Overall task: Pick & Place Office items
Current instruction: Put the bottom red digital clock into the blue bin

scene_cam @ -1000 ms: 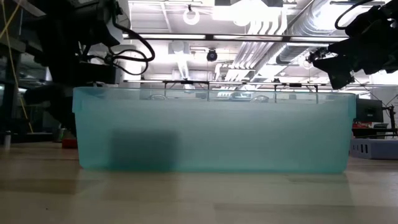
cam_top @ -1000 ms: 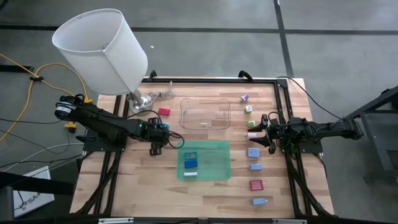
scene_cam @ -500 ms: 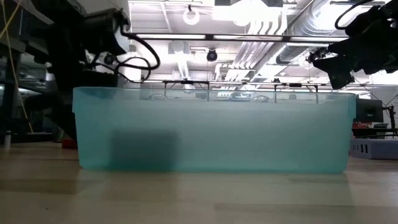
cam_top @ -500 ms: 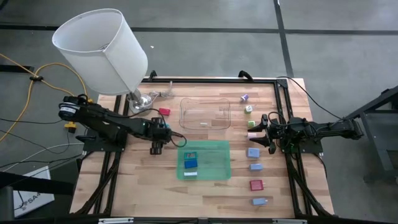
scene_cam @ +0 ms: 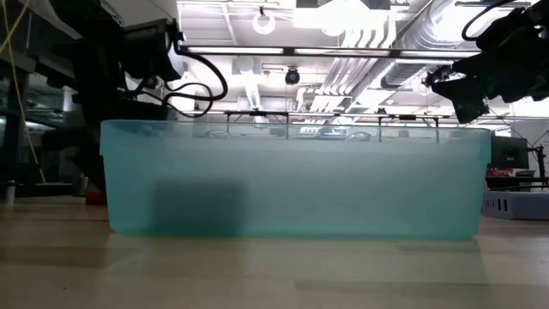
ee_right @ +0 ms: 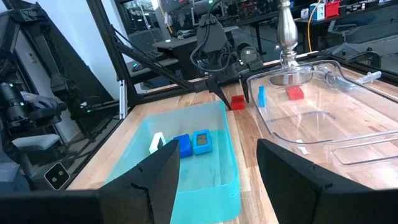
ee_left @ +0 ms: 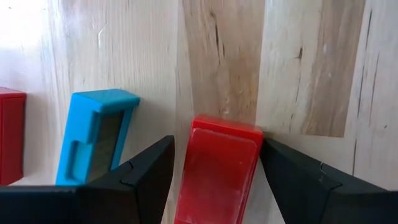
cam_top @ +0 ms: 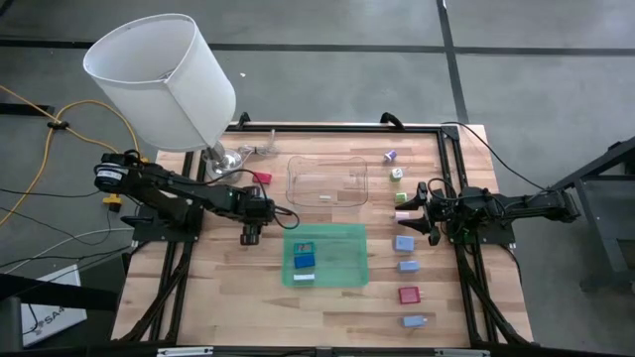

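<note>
Now straddling a red block (ee_left: 217, 171) with left gripper (ee_left: 214, 180) fingers spread, not yet clamped; blue block (ee_left: 93, 140) just beside. Right gripper (cam_top: 425, 210) parted, empty, near pale blue blocks (cam_top: 404, 243).

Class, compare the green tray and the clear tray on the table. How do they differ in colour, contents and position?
The green tray is tinted teal-green; the clear tray is colourless and see-through. The green tray holds small blocks, two blue and one white; the clear tray shows hardly any. In the high view the green tray lies below the clear tray, apart from it. Both are shallow, rectangular and rest on the wooden table.
</note>
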`<action>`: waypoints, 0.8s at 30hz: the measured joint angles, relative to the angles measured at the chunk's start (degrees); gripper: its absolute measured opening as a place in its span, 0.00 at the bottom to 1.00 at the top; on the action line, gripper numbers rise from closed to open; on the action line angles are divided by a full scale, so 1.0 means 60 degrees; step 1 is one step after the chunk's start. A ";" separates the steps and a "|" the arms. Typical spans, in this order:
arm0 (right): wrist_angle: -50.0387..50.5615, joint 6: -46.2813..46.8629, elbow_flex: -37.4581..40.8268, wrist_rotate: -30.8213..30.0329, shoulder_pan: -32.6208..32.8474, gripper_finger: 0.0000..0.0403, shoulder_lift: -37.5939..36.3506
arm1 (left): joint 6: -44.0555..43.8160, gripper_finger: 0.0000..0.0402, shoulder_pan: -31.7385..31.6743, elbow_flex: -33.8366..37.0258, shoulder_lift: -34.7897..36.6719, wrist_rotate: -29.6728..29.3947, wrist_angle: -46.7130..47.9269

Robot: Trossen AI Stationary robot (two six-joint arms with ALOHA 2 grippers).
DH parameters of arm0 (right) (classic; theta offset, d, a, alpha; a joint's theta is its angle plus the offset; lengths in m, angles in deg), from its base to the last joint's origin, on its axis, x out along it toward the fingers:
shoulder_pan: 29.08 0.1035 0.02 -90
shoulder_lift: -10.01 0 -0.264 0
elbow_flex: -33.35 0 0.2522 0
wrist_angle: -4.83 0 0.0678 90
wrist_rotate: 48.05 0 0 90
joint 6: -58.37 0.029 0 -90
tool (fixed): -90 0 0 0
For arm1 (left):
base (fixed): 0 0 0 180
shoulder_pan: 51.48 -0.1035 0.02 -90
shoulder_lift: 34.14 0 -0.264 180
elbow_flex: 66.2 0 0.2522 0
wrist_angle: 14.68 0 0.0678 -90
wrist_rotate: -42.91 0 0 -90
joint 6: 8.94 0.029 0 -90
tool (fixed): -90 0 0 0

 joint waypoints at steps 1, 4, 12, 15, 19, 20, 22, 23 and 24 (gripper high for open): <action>-0.0002 0.0000 0.0001 0.0000 -0.0002 0.50 0.0000 | 0.0000 0.58 0.0000 0.0000 0.0000 -0.0003 -0.0014; 0.0000 0.0000 0.0001 0.0000 0.0000 0.50 0.0000 | -0.0010 0.58 0.0000 0.0000 -0.0004 -0.0003 -0.0042; 0.0000 0.0000 0.0001 0.0000 0.0000 0.50 0.0000 | -0.0033 0.58 0.0000 0.0004 -0.0007 0.0000 -0.0054; 0.0000 0.0000 -0.0001 0.0000 0.0000 0.50 0.0000 | -0.0073 0.57 0.0000 0.0007 -0.0011 0.0000 -0.0050; 0.0000 0.0000 0.0000 0.0000 0.0000 0.50 0.0000 | -0.0097 0.51 0.0004 0.0007 -0.0011 0.0041 -0.0052; -0.0002 0.0000 -0.0001 0.0000 -0.0003 0.50 0.0000 | -0.0102 0.49 0.0006 0.0007 -0.0011 0.0057 -0.0054; 0.0000 0.0000 -0.0002 0.0000 -0.0004 0.50 0.0000 | -0.0102 0.46 0.0007 0.0009 -0.0015 0.0078 -0.0054; 0.0000 0.0000 -0.0001 0.0000 -0.0001 0.50 0.0000 | -0.0102 0.44 0.0007 0.0011 -0.0015 0.0077 -0.0045; 0.0000 0.0000 -0.0001 0.0000 -0.0004 0.50 0.0000 | -0.0102 0.43 0.0007 0.0011 -0.0015 0.0073 -0.0039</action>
